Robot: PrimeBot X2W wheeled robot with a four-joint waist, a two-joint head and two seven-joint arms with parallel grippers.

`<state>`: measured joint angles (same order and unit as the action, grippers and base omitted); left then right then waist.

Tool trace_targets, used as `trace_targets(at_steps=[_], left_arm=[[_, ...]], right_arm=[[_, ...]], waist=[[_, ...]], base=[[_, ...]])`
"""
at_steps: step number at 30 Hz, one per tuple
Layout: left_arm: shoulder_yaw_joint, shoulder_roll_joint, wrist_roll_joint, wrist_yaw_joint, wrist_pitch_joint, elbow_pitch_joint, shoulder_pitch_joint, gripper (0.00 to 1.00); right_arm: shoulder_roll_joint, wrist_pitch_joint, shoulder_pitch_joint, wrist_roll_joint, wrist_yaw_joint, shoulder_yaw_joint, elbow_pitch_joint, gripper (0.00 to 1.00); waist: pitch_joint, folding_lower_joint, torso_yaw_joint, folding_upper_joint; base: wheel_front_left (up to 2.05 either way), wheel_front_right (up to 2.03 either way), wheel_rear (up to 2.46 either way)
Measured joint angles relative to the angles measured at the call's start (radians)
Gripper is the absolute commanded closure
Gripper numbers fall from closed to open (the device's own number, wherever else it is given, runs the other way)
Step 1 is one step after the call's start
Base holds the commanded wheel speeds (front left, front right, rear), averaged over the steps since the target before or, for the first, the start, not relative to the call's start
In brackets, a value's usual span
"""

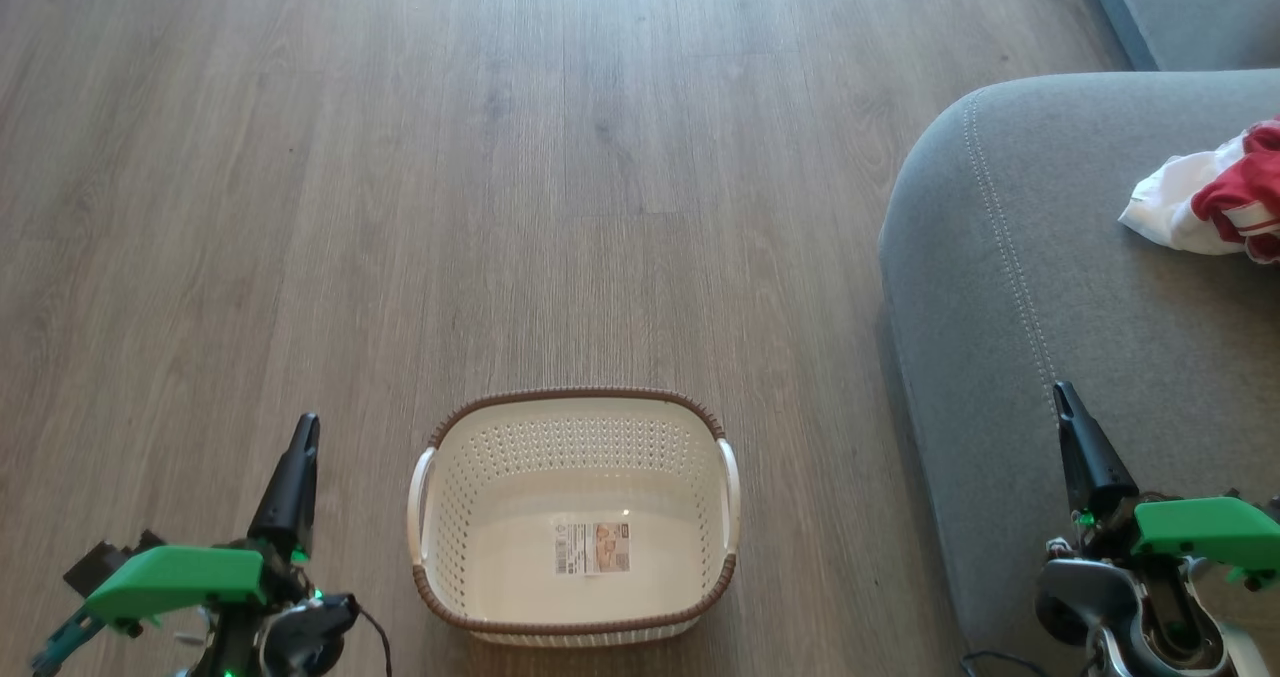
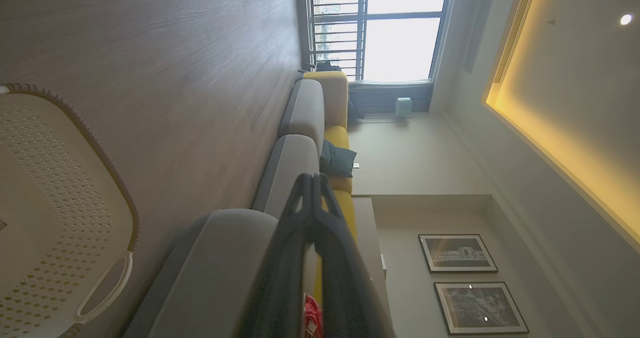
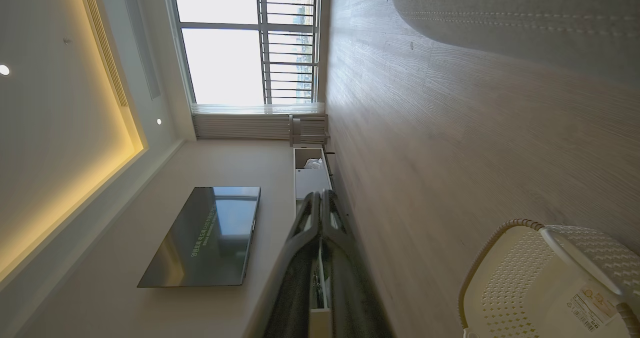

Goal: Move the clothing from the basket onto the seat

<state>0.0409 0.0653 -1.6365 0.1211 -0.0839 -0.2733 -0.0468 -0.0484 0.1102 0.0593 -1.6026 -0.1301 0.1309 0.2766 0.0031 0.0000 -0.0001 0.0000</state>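
Observation:
The white perforated basket with a brown rim stands on the wood floor at the bottom centre, with nothing inside but its label sticker; it also shows as the basket and the basket in the wrist views. Red and white clothing lies bunched on the grey seat at the right edge. A scrap of red clothing peeks beside my left fingers. My left gripper is shut and holds nothing, left of the basket. Over the seat's front, my right gripper is shut, with nothing in it.
Bare wood floor stretches ahead. A row of grey and yellow sofa sections runs toward a window. A wall television and a low cabinet stand on the opposite side.

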Motion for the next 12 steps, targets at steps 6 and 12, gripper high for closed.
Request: trace_targets(at_steps=[6, 12], left_arm=[[0.005, -0.001, 0.0, 0.0, -0.003, 0.0, 0.0, 1.0], [0.014, -0.002, 0.0, 0.0, -0.003, 0.0, 0.0, 1.0]], right_arm=[[0.001, 0.0, 0.0, 0.0, 0.0, 0.0, 0.0, 1.0], [0.001, 0.0, 0.0, 0.0, 0.0, 0.0, 0.0, 1.0]], waist=[[0.0, 0.0, 0.0, 0.0], [0.0, 0.0, 0.0, 0.0]], base=[[0.0, 0.0, 0.0], [0.0, 0.0, 0.0]])
